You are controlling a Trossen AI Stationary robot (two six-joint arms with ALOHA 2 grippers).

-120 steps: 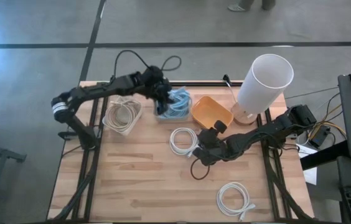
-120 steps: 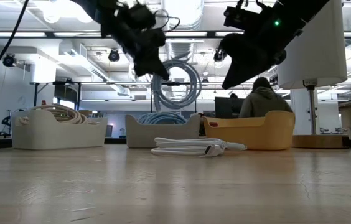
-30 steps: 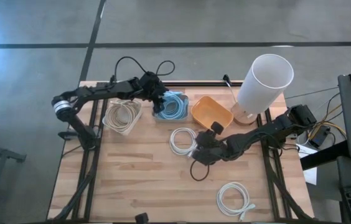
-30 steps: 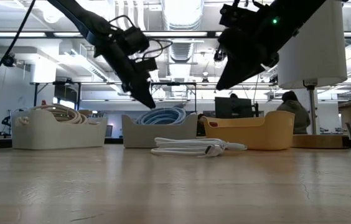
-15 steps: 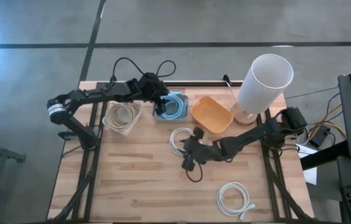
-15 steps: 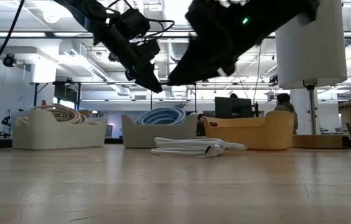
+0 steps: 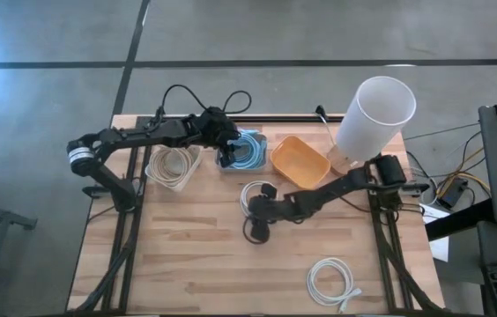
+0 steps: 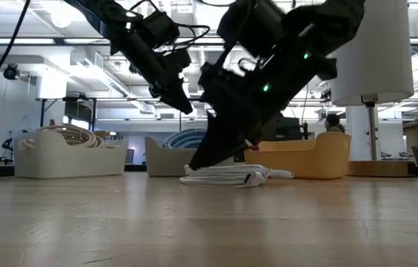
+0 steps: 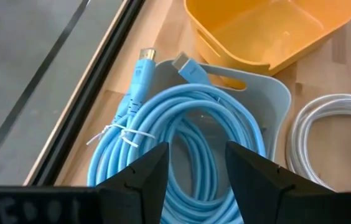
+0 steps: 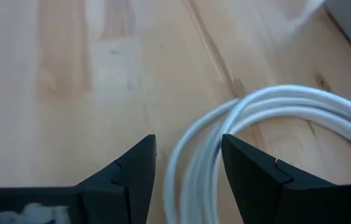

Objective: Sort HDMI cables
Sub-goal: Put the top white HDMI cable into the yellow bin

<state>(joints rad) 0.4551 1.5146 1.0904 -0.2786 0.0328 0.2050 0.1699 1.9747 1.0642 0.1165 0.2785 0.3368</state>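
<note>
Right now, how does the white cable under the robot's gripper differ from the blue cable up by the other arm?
The white cable lies loose on the bare table; the light blue cable sits inside a grey bin. The open right gripper is at the white cable's edge; the open left gripper hangs above the blue one. Both are round coils.

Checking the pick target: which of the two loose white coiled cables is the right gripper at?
The white coiled cable beside the orange bin; right gripper straddles it.

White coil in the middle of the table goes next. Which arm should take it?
Right. Its claw is open and low over the white coil, whose loops run between the fingers in the right wrist view. The left claw is open over the blue cables in the grey bin, farther away.
</note>
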